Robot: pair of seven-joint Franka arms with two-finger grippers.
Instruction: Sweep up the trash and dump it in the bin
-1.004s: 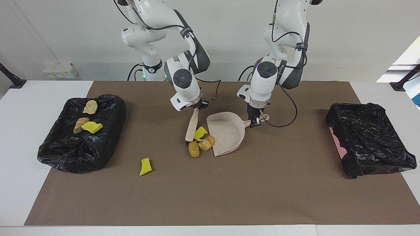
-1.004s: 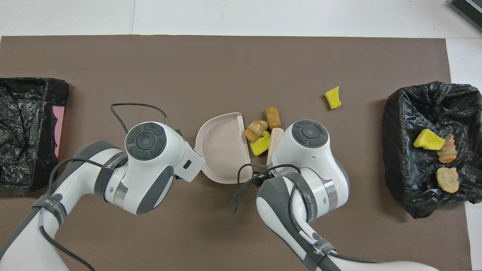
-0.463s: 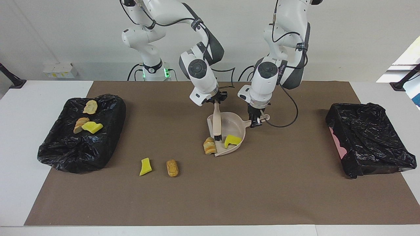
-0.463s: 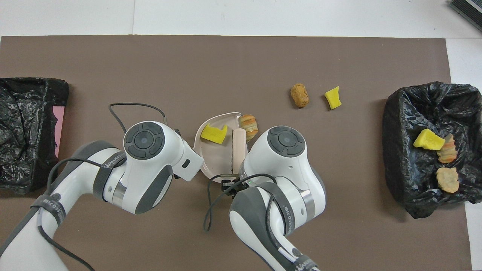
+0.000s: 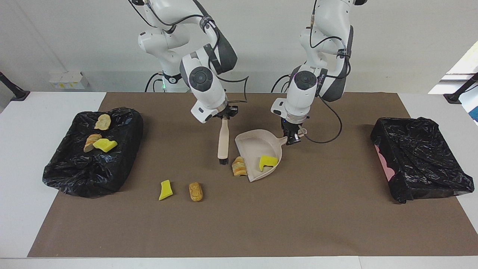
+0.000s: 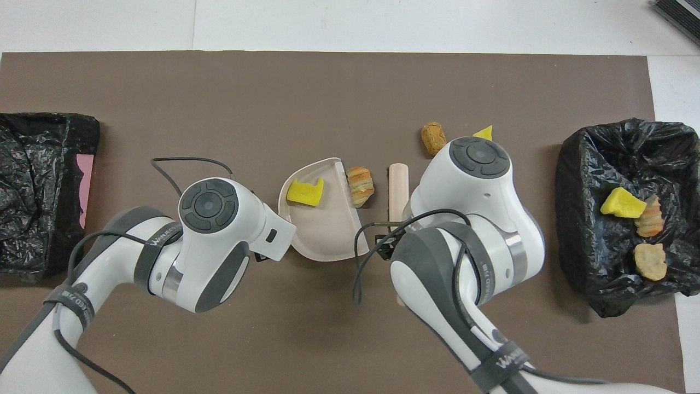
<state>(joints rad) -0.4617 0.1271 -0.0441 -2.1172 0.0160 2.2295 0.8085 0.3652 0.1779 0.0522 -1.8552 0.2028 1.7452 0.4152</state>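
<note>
Facing view: a white surface (image 5: 22, 157) carries a wide brown mat (image 5: 261, 216), with a plain white wall (image 5: 392, 45) at the robots' end and a small white box (image 5: 67, 79) against it.

A bin lined with a black bag (image 5: 93, 153) sits at the right arm's end of the surface and holds three scraps: a yellow spongy chunk (image 5: 105, 145) and two tan bread-like lumps (image 5: 103, 121) (image 5: 91, 141). A second black-bagged bin (image 5: 420, 158) sits at the left arm's end.

The right tool (image 5: 224, 116) is pinched on the top of a beige brush (image 5: 223, 140), which is held roughly level with its dark bristles above the mat. The left tool (image 5: 293, 136) is pinched on the handle of a beige dustpan (image 5: 255, 144).

One yellow chunk (image 5: 268, 161) lies in the dustpan, and a striped bread lump (image 5: 239, 166) rests against its lip. Another yellow chunk (image 5: 165, 189) and a brown lump (image 5: 195, 191) lie on the mat, farther from the robots than the brush.
</note>
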